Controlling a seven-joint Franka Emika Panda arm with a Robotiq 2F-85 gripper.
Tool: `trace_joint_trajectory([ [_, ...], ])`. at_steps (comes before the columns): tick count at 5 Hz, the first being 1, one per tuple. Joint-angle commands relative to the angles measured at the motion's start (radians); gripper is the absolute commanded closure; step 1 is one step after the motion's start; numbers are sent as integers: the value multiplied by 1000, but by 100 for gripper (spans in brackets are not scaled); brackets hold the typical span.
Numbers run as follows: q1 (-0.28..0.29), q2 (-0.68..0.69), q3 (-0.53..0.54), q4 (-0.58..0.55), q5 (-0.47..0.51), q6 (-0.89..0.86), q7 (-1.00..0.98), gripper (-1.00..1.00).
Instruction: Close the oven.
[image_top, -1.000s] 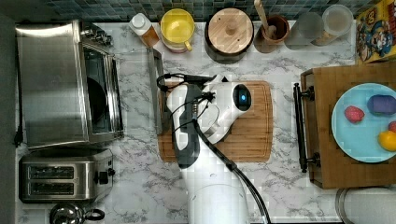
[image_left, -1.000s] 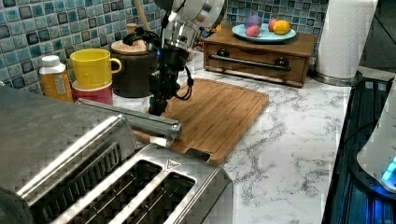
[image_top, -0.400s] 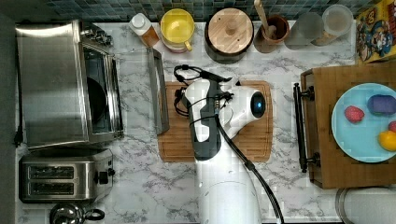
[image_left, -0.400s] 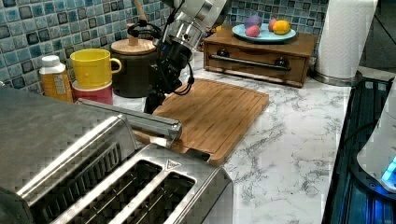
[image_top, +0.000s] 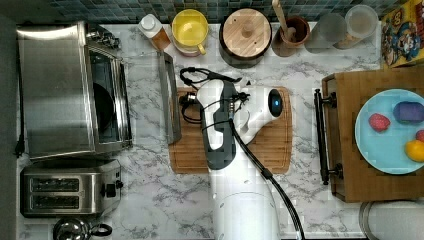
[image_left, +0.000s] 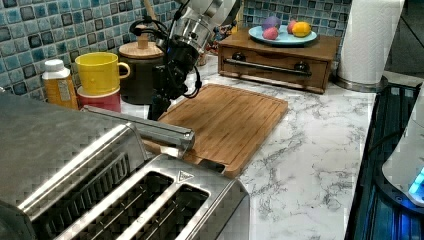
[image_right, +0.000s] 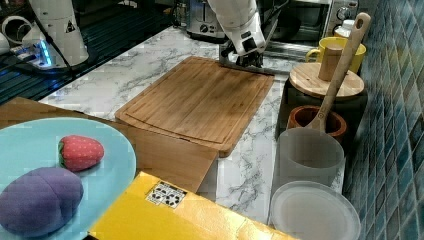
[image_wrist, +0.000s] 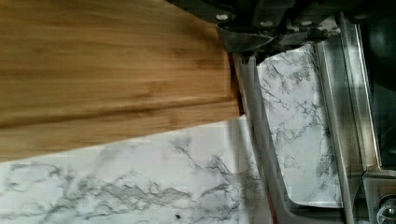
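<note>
Jaws (image_left: 156, 106) are nearly closed; they hang at the cutting board's (image_top: 270, 150) edge, just beside the oven's (image_top: 55, 90) lowered door handle (image_top: 167, 97). Oven sits open at the top view's left on the marble counter (image_top: 150, 200), above a toaster (image_top: 65, 192). Blue tiles (image_left: 30, 30) back the scene.

Even, bright indoor light falls across the marble counter (image_top: 150, 200). Soft glare streaks the oven (image_top: 50, 90) top, and the toaster (image_left: 150, 200) beside it looks blurred and blocky. Shadows stay faint.
</note>
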Motion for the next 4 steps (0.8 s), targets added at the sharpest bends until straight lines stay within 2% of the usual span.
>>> trace_joint_trajectory([
  [1, 52, 11, 54, 163, -35, -26, -58, 100],
  [2, 31, 41, 59, 220, -77, -112, -42, 100],
  [4, 29, 89, 78, 283, -94, -198, -24, 100],
])
